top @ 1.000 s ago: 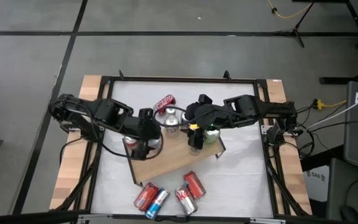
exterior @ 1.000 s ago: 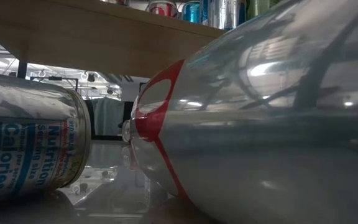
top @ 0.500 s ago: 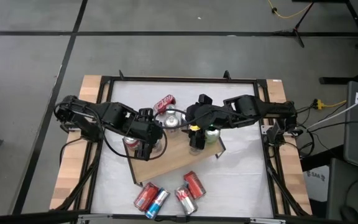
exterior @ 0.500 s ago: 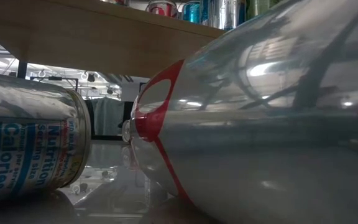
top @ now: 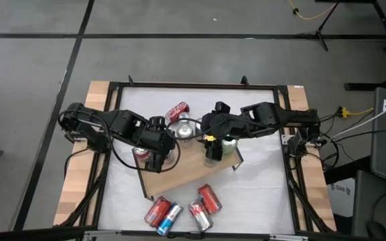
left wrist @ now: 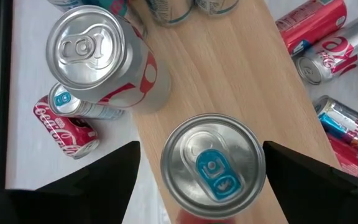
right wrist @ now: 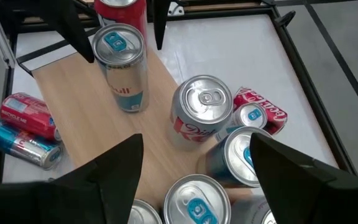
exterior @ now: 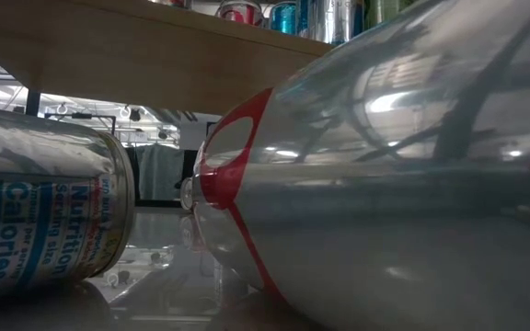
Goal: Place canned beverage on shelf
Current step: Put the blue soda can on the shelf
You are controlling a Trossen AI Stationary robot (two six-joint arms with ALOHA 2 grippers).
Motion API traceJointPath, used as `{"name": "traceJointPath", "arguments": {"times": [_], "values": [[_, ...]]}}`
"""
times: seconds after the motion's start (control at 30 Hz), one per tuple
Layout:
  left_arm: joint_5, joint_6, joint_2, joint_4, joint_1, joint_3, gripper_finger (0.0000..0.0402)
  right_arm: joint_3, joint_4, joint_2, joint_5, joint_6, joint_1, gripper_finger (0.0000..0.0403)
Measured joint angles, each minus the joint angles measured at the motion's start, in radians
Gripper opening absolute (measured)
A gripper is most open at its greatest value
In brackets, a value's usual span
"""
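My left gripper (left wrist: 197, 180) sits over the shelf (top: 191, 164), fingers spread wide on either side of a slim silver can with a blue tab (left wrist: 211, 165); pads stand clear of the can wall, so nothing gripped. That can stands upright on the shelf's light-brown wood-grain board, near its left edge. Just beside it stands a wider silver can with red script (left wrist: 101, 59), plain aluminium lid, also upright on the board. Off the board's edge, on the white tabletop (top: 260, 187), a red cola can (left wrist: 64, 127) lies on its side with a small blue-tabbed can (left wrist: 73, 106) against it. My right gripper (right wrist: 194, 162) hangs over the shelf's far right end, fingers open, holding nothing, above a cluster of upright round-lidded cans (right wrist: 216, 180). Shelf board is flat, rectangular, thin black frame, set skewed in the middle of the tabletop. Four more cans (top: 183, 209) lie on their sides near the tabletop's front edge, red and silver-blue. Low view is filled by a glossy silver-and-red can (exterior: 385, 184) and a nutrition-label can (exterior: 44, 216) lying close up.
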Motion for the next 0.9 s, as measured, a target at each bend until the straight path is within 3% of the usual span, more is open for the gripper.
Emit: {"name": "traceJointPath", "arguments": {"times": [0.4,0.77,0.9], "values": [[0.029,0.002,0.040,0.000,0.000,0.000,0.0319,0.000,0.001,0.000,0.000,0.000,0.000,0.0285],[0.022,0.003,0.041,0.004,0.015,0.000,0.0224,0.000,0.001,0.000,0.000,0.000,0.000,0.0285],[0.022,0.007,0.040,0.004,0.034,0.000,0.0212,0.000,0.001,0.000,0.000,0.000,0.000,0.0285]]}}
